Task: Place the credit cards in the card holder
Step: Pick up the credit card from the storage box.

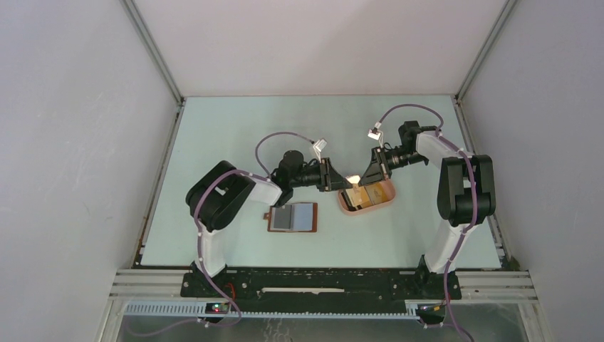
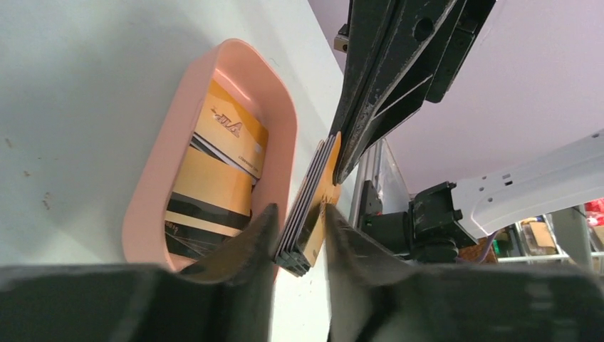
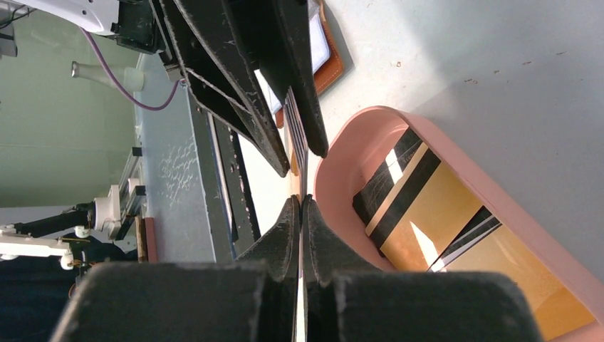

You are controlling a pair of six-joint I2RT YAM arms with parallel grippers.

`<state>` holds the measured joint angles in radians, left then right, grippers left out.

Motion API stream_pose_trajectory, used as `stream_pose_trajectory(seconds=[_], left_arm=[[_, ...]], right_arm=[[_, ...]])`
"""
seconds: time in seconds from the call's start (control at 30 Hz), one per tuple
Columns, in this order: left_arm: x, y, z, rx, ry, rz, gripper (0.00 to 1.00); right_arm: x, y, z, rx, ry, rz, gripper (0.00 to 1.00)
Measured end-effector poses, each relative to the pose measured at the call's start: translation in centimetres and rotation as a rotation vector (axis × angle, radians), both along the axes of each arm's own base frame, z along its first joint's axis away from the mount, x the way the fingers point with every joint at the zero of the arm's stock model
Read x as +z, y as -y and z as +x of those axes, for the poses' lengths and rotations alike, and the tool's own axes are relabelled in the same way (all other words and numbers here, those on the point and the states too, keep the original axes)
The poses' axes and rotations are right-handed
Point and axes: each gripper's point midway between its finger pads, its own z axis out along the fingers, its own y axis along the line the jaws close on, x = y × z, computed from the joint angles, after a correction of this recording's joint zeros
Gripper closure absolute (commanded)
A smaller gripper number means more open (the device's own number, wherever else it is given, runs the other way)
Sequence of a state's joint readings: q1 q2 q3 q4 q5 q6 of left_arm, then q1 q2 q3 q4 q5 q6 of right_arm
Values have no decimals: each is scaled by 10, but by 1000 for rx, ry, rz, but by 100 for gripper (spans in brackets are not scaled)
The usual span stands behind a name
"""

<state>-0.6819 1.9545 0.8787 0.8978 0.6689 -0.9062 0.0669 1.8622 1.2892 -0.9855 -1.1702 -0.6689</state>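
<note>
Tan-yellow credit cards [image 2: 313, 178] in closed right hand [image 3: 300, 206], left hand [image 2: 300, 211] slightly open astride them, grip unclear; print illegible.

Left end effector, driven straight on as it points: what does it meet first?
The left end effector straddles the credit cards; straight beyond them comes the right end effector, pinching the same cards head-on. Little room, though depth is unclear.

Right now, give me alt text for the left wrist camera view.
A thin stack of credit cards, seen edge-on, has its near end between the left tool's slightly open fingers and is held at its far end by the right tool. Beside it, a pink oval tray holds more yellow and black cards.
</note>
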Motion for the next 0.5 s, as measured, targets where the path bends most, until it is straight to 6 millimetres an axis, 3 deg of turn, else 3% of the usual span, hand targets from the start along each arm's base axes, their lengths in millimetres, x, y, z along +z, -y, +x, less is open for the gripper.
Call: stream_pose_trajectory(seconds=[0.13, 0.4, 0.5], left_arm=[[4, 2, -4, -25, -9, -22, 99], [6, 6, -4, -40, 0, -44, 100], [2, 6, -4, -40, -9, -38, 100]], right_arm=[[-2, 1, 1, 1, 4, -11, 99], [-2, 3, 2, -12, -7, -10, 57], [-2, 4, 2, -18, -16, -12, 47]])
